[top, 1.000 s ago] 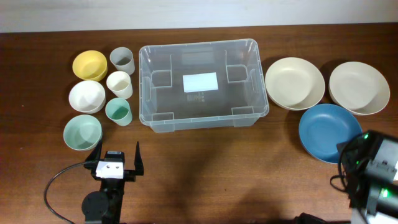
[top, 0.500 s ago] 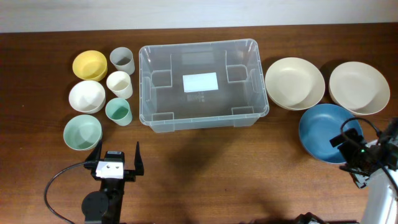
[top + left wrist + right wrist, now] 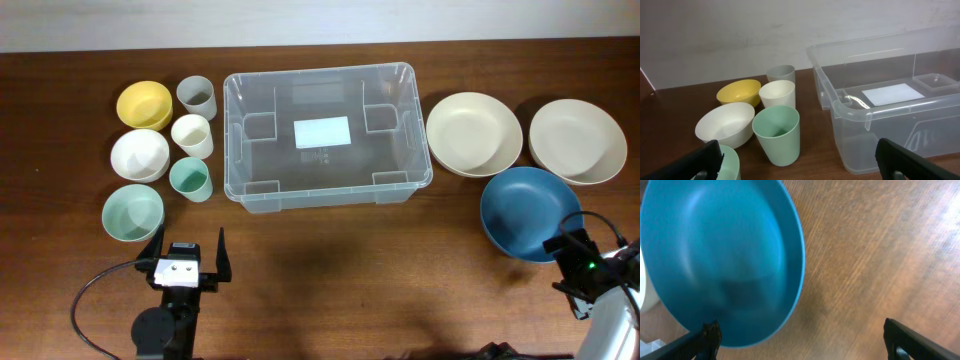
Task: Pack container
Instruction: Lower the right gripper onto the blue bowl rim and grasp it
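Note:
The clear container [image 3: 325,135] stands at the table's middle back, empty, with a white label on its base; it also shows in the left wrist view [image 3: 890,107]. My left gripper [image 3: 187,255] is open and empty in front of the mint bowl [image 3: 132,212] and the green cup [image 3: 189,179]. My right gripper [image 3: 585,250] is open and empty at the near right edge of the blue bowl [image 3: 527,212]. The right wrist view shows the blue bowl [image 3: 720,260] just ahead of the open fingers [image 3: 802,340].
Left of the container stand a yellow bowl [image 3: 144,104], a white bowl [image 3: 139,154], a grey cup [image 3: 197,96] and a cream cup [image 3: 192,135]. Two cream bowls [image 3: 473,133] [image 3: 577,140] sit right of it. A black cable [image 3: 95,300] loops by the left arm.
My right arm has come down and turned, and its gripper now sits by the blue bowl's near right rim. The left arm has not moved.

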`<move>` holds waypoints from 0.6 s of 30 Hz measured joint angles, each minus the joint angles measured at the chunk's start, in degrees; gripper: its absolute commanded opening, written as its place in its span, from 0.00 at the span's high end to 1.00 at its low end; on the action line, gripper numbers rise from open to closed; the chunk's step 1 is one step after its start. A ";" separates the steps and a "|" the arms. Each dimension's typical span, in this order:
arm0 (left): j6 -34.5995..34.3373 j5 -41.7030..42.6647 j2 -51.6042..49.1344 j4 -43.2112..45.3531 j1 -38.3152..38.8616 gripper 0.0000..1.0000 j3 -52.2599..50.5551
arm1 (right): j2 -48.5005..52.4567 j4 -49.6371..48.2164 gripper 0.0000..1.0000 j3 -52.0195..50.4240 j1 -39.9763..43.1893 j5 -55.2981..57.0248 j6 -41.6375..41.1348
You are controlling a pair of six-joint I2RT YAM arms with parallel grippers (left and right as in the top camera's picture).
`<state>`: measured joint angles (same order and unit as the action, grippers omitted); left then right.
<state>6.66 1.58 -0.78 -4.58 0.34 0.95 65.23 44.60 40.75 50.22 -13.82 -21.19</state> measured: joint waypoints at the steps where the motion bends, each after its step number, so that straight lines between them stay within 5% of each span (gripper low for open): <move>1: 0.00 0.00 0.00 0.00 0.00 0.00 0.00 | 0.00 -1.11 0.01 -0.68 0.00 -0.31 0.33; 18: 0.00 0.00 0.00 0.00 0.00 0.00 0.00 | 16.26 -14.56 0.01 -2.38 0.00 -2.91 2.21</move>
<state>6.66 1.58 -0.78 -4.58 0.34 0.95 81.49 30.04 38.37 50.22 -16.73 -18.98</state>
